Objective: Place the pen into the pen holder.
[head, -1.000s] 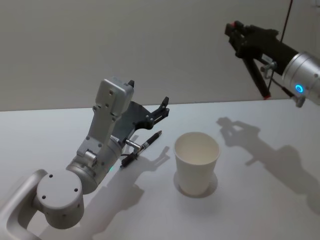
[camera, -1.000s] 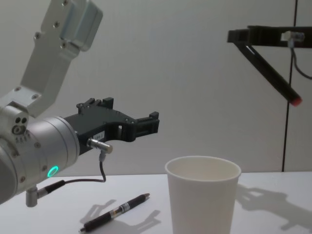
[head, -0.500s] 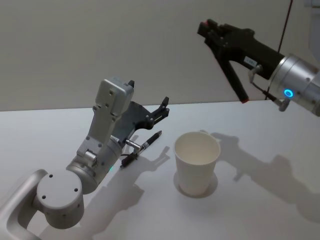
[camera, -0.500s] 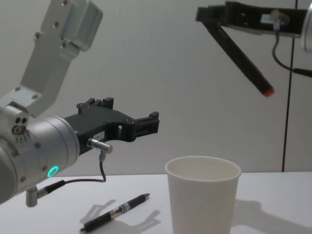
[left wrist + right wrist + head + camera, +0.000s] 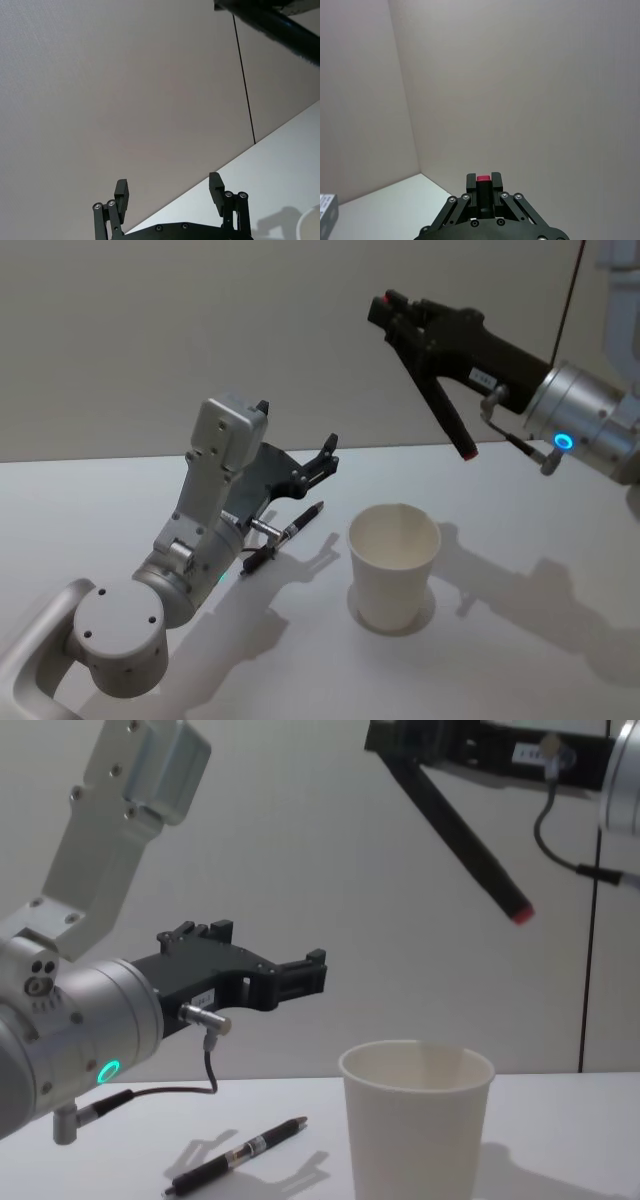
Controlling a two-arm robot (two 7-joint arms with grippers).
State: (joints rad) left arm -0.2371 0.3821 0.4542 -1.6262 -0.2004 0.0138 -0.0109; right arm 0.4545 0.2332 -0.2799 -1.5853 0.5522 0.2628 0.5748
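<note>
My right gripper (image 5: 392,310) is shut on the top of a black pen (image 5: 441,400) with a red tip. The pen hangs tilted, its red end (image 5: 518,914) high above and slightly right of the pen holder, a white paper cup (image 5: 393,565) standing upright on the table. In the right wrist view the pen's top (image 5: 483,178) sits clamped between the fingers. A second black pen (image 5: 285,537) lies flat on the table left of the cup (image 5: 418,1130). My left gripper (image 5: 325,455) hovers open above that lying pen (image 5: 240,1155), holding nothing.
The white table (image 5: 520,640) ends at a plain grey wall behind. The left arm's grey body (image 5: 200,540) and its cable take up the near-left area. A dark cable (image 5: 585,920) hangs at the right.
My right gripper has carried the red-tipped pen leftward, from the far right to above the cup's right side. The left arm and the lying pen have not moved.
</note>
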